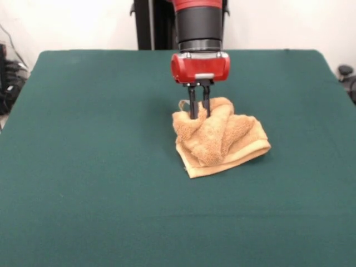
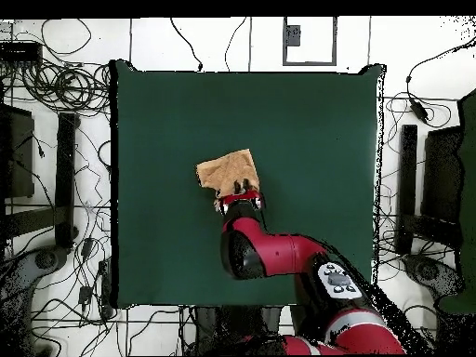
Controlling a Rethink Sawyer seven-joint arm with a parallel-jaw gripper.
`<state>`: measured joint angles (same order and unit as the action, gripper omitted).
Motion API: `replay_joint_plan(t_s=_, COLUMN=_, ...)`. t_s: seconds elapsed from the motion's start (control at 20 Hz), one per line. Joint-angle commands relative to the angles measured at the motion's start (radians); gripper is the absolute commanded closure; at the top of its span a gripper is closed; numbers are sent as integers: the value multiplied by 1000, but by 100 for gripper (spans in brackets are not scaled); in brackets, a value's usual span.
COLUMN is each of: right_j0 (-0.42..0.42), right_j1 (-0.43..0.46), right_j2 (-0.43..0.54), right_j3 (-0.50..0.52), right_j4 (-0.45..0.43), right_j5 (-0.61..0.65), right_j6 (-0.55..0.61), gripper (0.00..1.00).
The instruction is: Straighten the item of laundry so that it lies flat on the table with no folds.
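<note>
The tan-orange towel (image 1: 222, 139) lies crumpled and folded over itself near the middle of the green table (image 1: 83, 167). One hem with its flat band shows along the towel's near edge. My gripper (image 1: 198, 115) comes down at a slant onto the towel's far left corner, and its two black fingers stand close together, pinching a raised fold of the cloth. In the overhead view the towel (image 2: 228, 170) lies just above the red gripper head (image 2: 240, 195) on the table (image 2: 316, 139). The fingertips are hidden there.
The red and black arm (image 2: 279, 256) reaches in from the table's base side. Cables and black stands (image 2: 65, 167) lie on the floor round the table. The black pedestal (image 1: 153, 22) stands behind the far edge.
</note>
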<state>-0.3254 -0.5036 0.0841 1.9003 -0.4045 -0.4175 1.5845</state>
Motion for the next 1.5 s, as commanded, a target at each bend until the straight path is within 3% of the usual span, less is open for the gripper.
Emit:
replay_joint_plan(t_s=0.05, right_j0=-35, right_j1=-23, right_j2=60, right_j3=-24, right_j4=111, right_j5=545, right_j6=58, gripper=100)
replay_joint_plan(t_s=0.35, right_j0=-31, right_j1=-33, right_j2=57, right_j3=-20, right_j4=118, right_j5=558, right_j6=82, gripper=100)
replay_joint_plan(t_s=0.9, right_j0=26, right_j1=-212, right_j2=37, right_j3=108, right_j4=223, right_j5=779, right_j6=177, gripper=100)
replay_joint_plan(t_s=1.2, right_j0=21, right_j1=-182, right_j2=26, right_j3=106, right_j4=254, right_j5=817, right_j6=184, gripper=100)
replay_joint_plan(t_s=1.5, right_j0=22, right_j1=-96, right_j2=7, right_j3=68, right_j4=298, right_j5=919, right_j6=192, gripper=100)
